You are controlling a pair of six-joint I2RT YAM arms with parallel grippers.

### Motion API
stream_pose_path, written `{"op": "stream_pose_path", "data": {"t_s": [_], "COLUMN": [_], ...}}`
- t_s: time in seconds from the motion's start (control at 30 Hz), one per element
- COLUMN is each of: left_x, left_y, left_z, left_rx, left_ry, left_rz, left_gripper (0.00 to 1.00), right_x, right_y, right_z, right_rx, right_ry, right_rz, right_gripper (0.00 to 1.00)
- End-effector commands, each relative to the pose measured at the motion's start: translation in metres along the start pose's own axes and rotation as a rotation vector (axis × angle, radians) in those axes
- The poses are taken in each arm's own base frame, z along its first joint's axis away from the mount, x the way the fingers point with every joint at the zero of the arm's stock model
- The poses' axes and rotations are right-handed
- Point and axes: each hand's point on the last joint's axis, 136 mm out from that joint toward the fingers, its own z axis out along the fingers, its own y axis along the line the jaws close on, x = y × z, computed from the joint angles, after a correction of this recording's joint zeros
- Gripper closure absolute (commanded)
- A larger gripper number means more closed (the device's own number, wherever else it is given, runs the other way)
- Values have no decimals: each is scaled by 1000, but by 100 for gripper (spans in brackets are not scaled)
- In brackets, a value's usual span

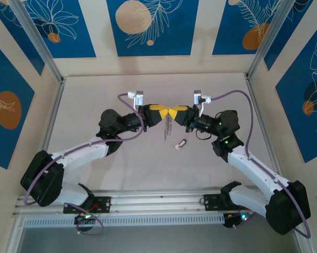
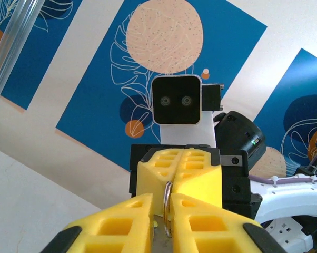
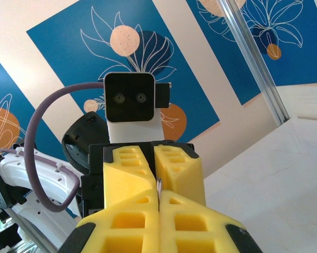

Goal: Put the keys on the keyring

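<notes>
In the top view my two grippers meet tip to tip above the middle of the table. The keyring [image 1: 168,127], a thin grey loop with pale bits, hangs between and below them. My right gripper [image 1: 178,114] is shut on its metal edge [image 3: 159,185]. My left gripper [image 1: 161,113] faces it, its yellow fingers [image 2: 121,221] closed in around the ring's wire [image 2: 168,205] with hardly any gap. The keys [image 1: 180,143], one tiny dark oblong piece with a tan end, lie on the table just in front and to the right of the hanging ring, touched by neither gripper.
The pale table [image 1: 121,163] is walled by blue-patterned panels and metal posts [image 1: 40,45] at the back corners. Both arms reach in from the near rail [image 1: 158,203]. Purple cables [image 1: 237,100] loop off each wrist.
</notes>
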Motion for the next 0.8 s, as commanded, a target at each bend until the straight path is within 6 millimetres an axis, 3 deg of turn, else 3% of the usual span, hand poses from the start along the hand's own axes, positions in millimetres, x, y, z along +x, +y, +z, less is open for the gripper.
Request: {"op": "stream_pose_path", "data": {"t_s": [0.0, 0.07, 0.13, 0.23, 0.33, 0.47, 0.77], "left_x": [-12, -12, -13, -14, -16, -20, -35], "left_y": [-18, -18, -18, -23, -31, -44, -61], "left_z": [7, 8, 8, 7, 8, 7, 2], "left_rx": [64, 63, 60, 64, 70, 85, 108], "left_ry": [-25, -20, -16, -1, 29, 70, 6], "left_rz": [45, 48, 57, 90, 149, 265, 559], "left_gripper": [91, 100, 100, 100, 100, 100, 100], "right_x": [-5, -5, -6, -13, -25, -31, -26], "right_y": [8, 8, 5, -2, -10, -14, -11], "right_z": [2, 2, 0, -13, -33, -49, -54], "right_rx": [-25, -24, -8, 45, 114, 160, 150], "right_ry": [-14, -9, -4, -30, -79, -104, -109], "right_rz": [-21, -24, -20, -15, -18, -18, -48], "right_gripper": [100, 100, 99, 68, 56, 55, 56]}}
